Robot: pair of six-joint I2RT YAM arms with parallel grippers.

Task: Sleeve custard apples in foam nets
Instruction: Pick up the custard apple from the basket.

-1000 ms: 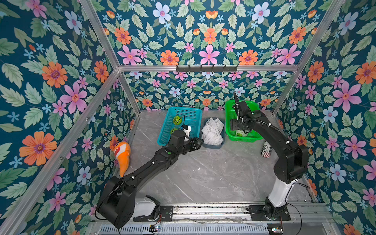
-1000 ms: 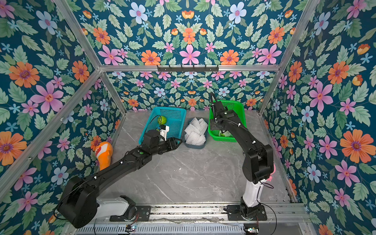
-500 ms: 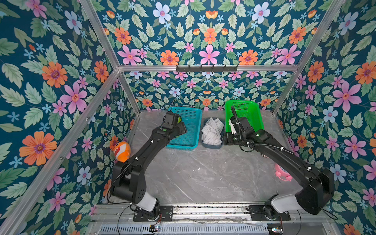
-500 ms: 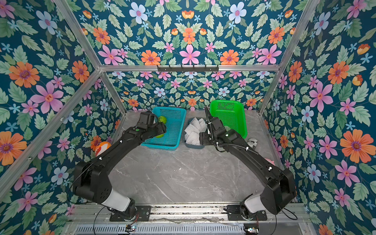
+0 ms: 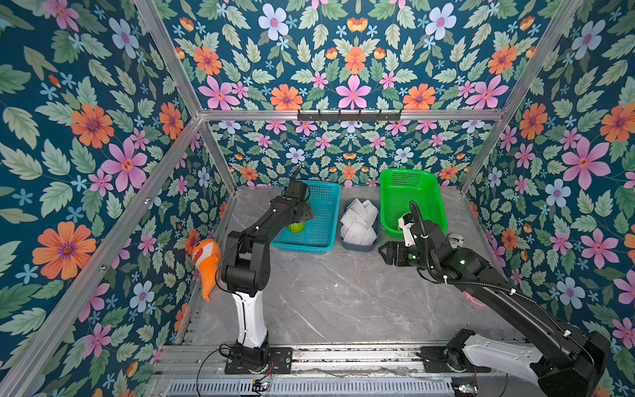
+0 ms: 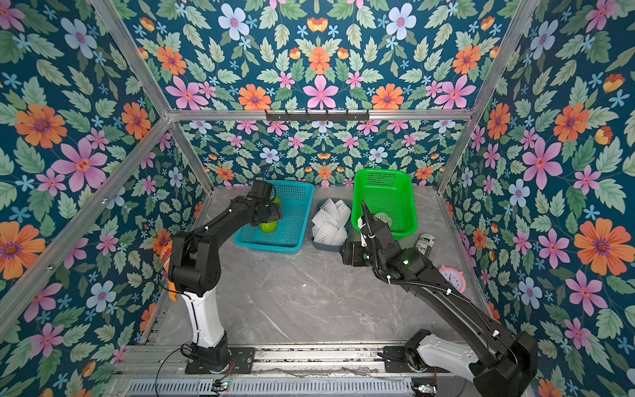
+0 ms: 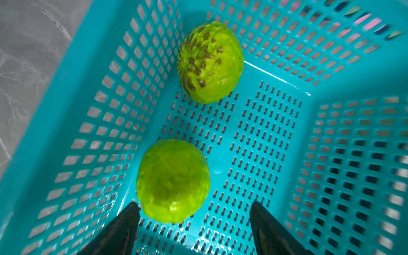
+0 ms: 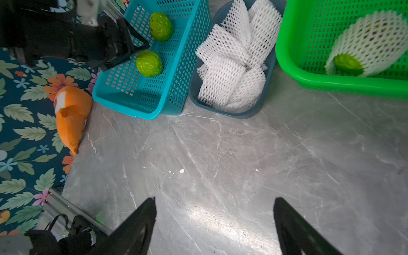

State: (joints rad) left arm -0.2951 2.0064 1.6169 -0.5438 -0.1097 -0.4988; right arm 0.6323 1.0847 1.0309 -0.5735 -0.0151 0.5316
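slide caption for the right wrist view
Open right gripper over table; two bare custard apples in teal basket, foam nets in grey tray, one netted apple in green basket.

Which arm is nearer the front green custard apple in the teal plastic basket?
Left. The left arm holds its jaws just above that custard apple inside the basket; the right arm is over the bare tabletop.

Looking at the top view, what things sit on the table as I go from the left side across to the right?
In a top view: orange plush fish → teal basket → dark tray of foam nets → green basket → small white can.
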